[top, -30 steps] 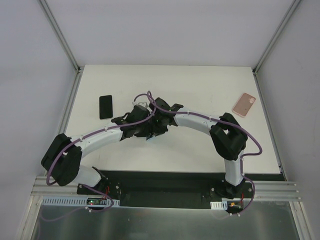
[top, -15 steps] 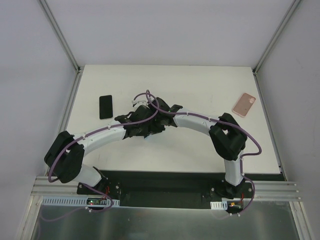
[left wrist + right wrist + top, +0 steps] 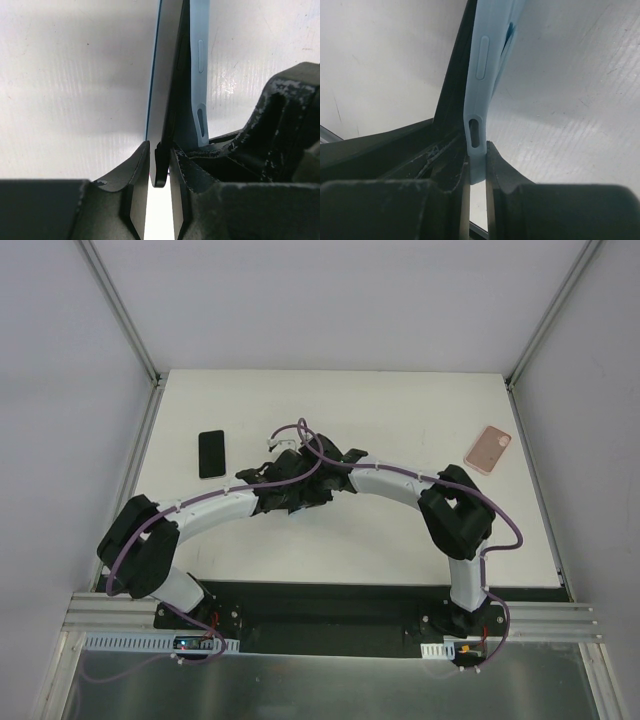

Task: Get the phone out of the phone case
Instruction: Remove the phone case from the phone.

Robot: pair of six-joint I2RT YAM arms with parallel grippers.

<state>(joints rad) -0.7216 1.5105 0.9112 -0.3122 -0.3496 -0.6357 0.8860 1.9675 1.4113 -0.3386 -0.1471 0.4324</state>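
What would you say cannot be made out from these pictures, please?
1. Left wrist view: the top edge cuts off the phone and blue case, so how far out the phone is cannot be told.
2. Right wrist view: the blue case hides most of the phone.
3. Top view: the arms cover the held phone and blue case.
4. Top view: the pink case is too small to tell whether it is empty.
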